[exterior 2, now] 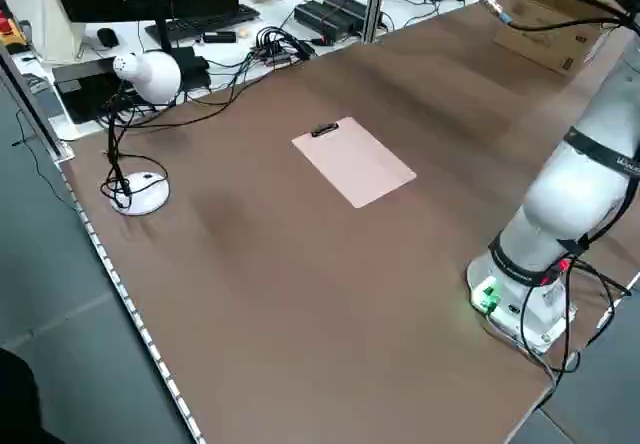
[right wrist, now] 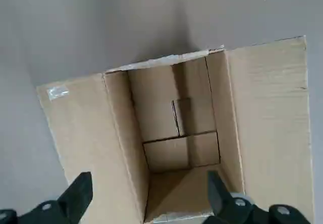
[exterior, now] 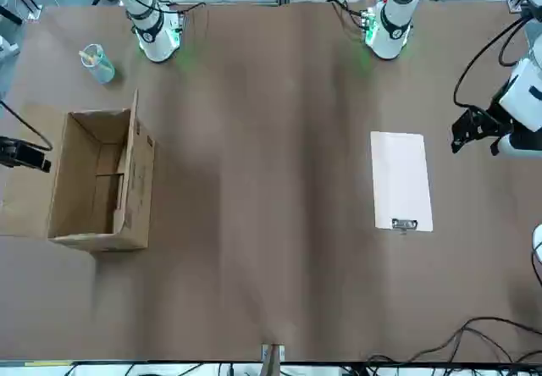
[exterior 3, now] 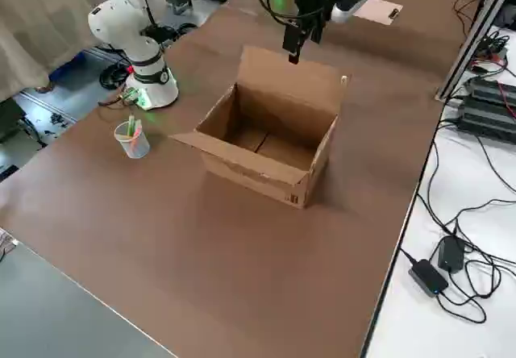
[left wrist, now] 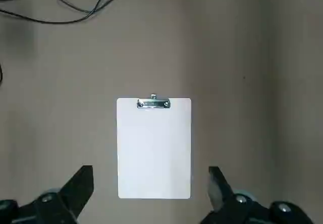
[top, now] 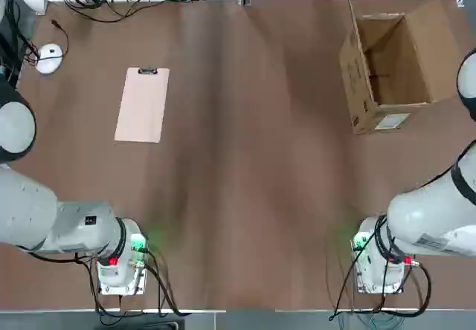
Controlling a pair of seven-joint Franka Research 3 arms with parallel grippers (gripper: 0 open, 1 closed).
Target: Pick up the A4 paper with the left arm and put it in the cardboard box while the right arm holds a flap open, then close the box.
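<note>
The A4 paper (top: 141,107) lies flat on the table's left half, with its dark clip (top: 147,70) at the far short end. High above it my left gripper (left wrist: 150,183) hangs open and holds nothing; it also shows as the right-hand gripper in the front view. On the right half the cardboard box (top: 398,66) stands upright with its top open, flaps spread and its white label (top: 392,121) facing the arms' bases. My right gripper (right wrist: 148,193) hovers open over the box's mouth, well clear of the flaps, with the right gripper (exterior 3: 295,42) also in the right side view.
A clear cup with pens (exterior: 97,63) stands near the right arm's base (exterior: 157,37). At the table's far left are a white desk lamp (exterior 2: 147,74) and its round foot (top: 48,57). Cables run along the far edge (top: 134,3).
</note>
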